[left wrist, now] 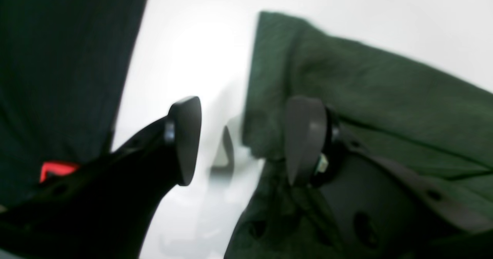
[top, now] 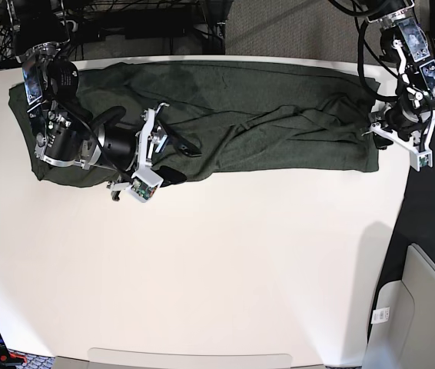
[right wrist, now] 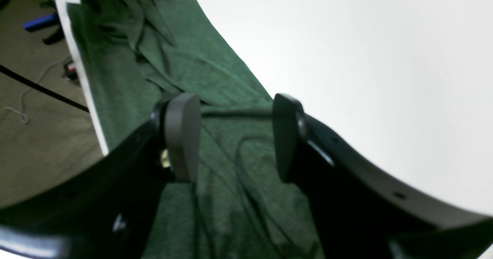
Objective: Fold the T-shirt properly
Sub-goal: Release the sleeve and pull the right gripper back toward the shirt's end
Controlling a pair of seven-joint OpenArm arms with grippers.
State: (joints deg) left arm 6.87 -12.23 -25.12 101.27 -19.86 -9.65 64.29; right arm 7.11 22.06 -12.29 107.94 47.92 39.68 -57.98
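Observation:
The dark green T-shirt (top: pixel 240 127) lies spread out, creased, along the far side of the white table (top: pixel 240 269). My right gripper (top: pixel 173 160) hovers high over its front left part. In the right wrist view the right gripper (right wrist: pixel 235 139) is open, with wrinkled T-shirt (right wrist: pixel 161 58) under the gap and a fold ridge running across between the pads. My left gripper (top: pixel 377 134) is at the shirt's right end. In the left wrist view the left gripper (left wrist: pixel 244 139) is part open; the T-shirt (left wrist: pixel 385 97) edge lies beside the right pad (left wrist: pixel 304 139), not pinched.
The shirt's far edge runs close to the table's back edge (right wrist: pixel 83 85), with carpet and cables (right wrist: pixel 34 89) beyond it. A black cloth (top: pixel 433 223) hangs off the table's right side, next to a grey object (top: pixel 433 307). The black cloth (left wrist: pixel 57 78) also fills the left of the left wrist view.

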